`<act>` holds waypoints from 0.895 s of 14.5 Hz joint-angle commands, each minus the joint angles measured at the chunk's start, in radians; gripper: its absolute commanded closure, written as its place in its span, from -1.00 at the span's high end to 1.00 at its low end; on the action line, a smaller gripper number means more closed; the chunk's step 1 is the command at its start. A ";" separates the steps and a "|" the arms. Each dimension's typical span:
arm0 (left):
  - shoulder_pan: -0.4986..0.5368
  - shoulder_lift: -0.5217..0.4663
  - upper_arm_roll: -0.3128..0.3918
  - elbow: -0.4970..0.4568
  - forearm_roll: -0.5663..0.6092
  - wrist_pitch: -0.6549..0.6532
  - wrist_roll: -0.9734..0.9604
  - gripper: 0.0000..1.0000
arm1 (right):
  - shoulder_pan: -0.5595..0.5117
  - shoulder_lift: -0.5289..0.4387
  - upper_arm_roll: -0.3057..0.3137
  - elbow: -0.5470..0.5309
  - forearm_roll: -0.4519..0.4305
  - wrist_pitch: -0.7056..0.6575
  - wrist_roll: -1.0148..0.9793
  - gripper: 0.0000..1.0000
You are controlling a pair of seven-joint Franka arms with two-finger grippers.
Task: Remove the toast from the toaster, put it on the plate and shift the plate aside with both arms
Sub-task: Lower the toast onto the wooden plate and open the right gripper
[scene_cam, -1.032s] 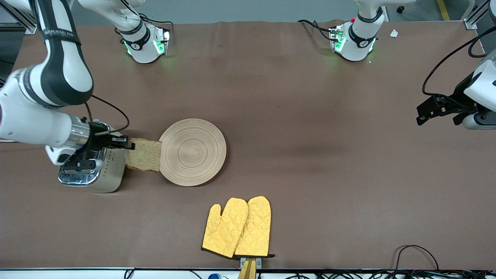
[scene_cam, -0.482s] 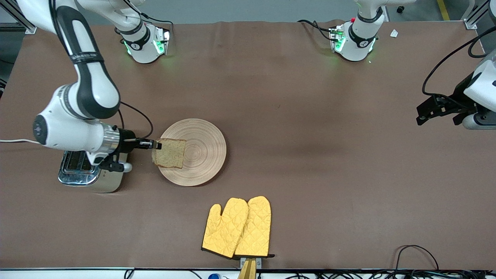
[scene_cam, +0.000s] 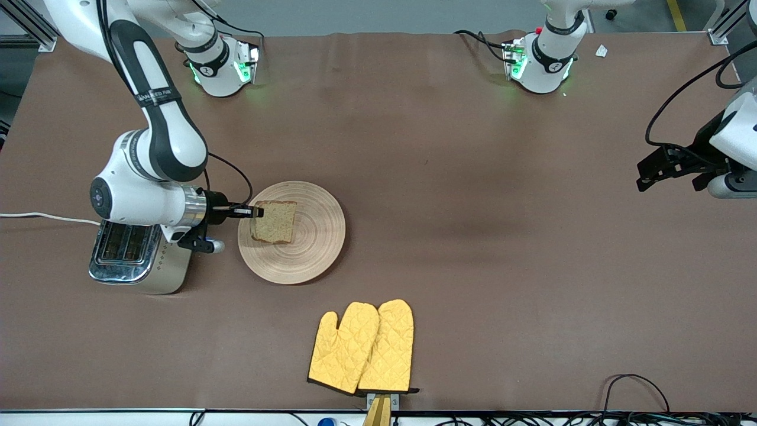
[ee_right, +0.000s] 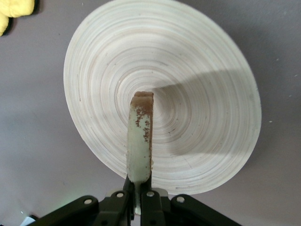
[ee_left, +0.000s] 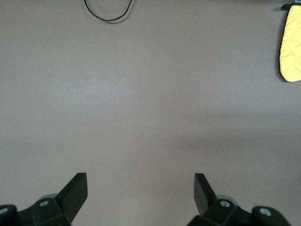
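Pinching toast (scene_cam: 274, 222) edge-on over plate (scene_cam: 313, 248), right claw (scene_cam: 255, 211).

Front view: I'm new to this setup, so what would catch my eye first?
The right gripper holds the toast over the wooden plate, beside the toaster. Bright yellow oven mitts lie nearer the camera. The left gripper waits open at the left arm's end.

Toaster (scene_cam: 139, 255), yellow oven mitts (scene_cam: 364, 348)
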 commanded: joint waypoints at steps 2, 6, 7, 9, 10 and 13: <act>0.003 -0.002 -0.007 0.004 0.019 -0.012 -0.020 1.00 | 0.027 -0.022 -0.003 -0.036 0.086 0.019 -0.087 -1.00; 0.001 -0.002 -0.007 0.004 0.019 -0.012 -0.021 1.00 | 0.009 0.014 -0.005 -0.051 0.210 0.011 -0.368 -0.99; 0.001 -0.002 -0.007 0.004 0.019 -0.012 -0.020 1.00 | 0.008 0.021 -0.005 -0.053 0.212 0.014 -0.377 -0.99; 0.000 -0.002 -0.007 0.004 0.019 -0.012 -0.021 1.00 | 0.007 0.024 -0.005 -0.054 0.212 0.013 -0.379 -0.99; 0.000 -0.002 -0.007 0.004 0.018 -0.012 -0.021 1.00 | 0.006 0.024 -0.006 -0.059 0.212 0.011 -0.379 -0.99; 0.000 -0.004 -0.007 0.004 0.019 -0.013 -0.021 1.00 | -0.008 0.022 -0.008 -0.076 0.212 -0.003 -0.388 -0.99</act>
